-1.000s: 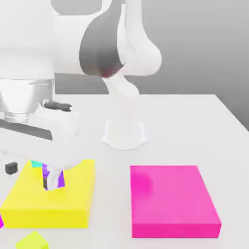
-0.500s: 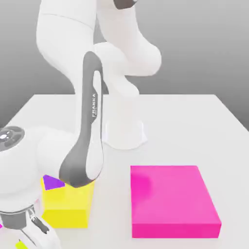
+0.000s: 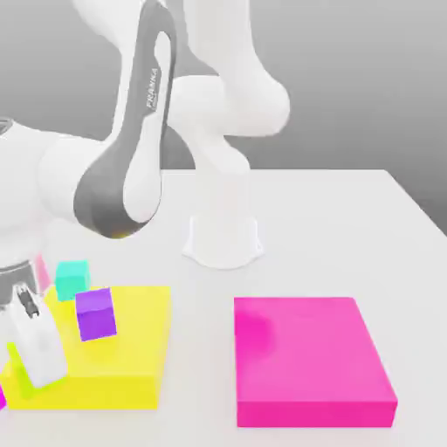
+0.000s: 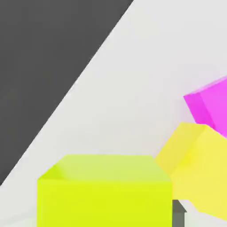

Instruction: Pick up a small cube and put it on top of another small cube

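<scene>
Closest to me, at the lower left of the exterior view, the gripper (image 3: 26, 371) has just gone from wide apart to clamped on the small plain lime yellow-green cube (image 3: 14, 365), of which a sliver shows beside the white fingers. In the hand view that cube (image 4: 104, 190) sits right against the camera, matte and sharp-edged. A moment ago the hand was down at the frame's bottom edge; now it is up beside the flat yellow block (image 3: 113, 367), so I judge the pick done and the carry beginning.

Just behind, a small purple cube (image 3: 95, 313) rests on the yellow block's top. Further back to its left, the small plain teal cube (image 3: 72, 278) stands at the yellow block's back edge. The flat pink block (image 3: 310, 360) lies well apart at the lower right. Everything is smooth, untextured, uniformly coloured.
</scene>
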Controlling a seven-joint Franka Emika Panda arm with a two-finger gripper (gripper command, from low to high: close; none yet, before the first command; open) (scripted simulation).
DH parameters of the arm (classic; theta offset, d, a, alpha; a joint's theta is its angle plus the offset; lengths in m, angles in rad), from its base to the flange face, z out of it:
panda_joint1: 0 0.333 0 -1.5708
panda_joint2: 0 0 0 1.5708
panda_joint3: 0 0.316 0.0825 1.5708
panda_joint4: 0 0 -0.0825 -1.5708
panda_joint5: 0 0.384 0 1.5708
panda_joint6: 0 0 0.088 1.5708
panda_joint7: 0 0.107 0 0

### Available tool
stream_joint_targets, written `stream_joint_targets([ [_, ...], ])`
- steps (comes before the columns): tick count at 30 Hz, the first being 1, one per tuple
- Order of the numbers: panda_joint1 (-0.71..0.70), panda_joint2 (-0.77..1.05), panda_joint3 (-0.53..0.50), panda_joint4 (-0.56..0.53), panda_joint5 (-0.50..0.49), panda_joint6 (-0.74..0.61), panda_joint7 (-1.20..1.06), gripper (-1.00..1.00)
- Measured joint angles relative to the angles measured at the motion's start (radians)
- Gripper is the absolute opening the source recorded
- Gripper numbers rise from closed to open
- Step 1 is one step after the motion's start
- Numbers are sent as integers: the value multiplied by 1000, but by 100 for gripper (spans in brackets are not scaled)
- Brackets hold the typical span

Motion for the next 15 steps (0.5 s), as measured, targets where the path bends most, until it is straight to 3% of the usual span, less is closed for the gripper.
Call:
stream_joint_targets([
  [5, -76, -188, -47, -138, -83, -41, 233, -100],
  [15, -294, -530, -19, -404, -237, -111, 676, -100],
])
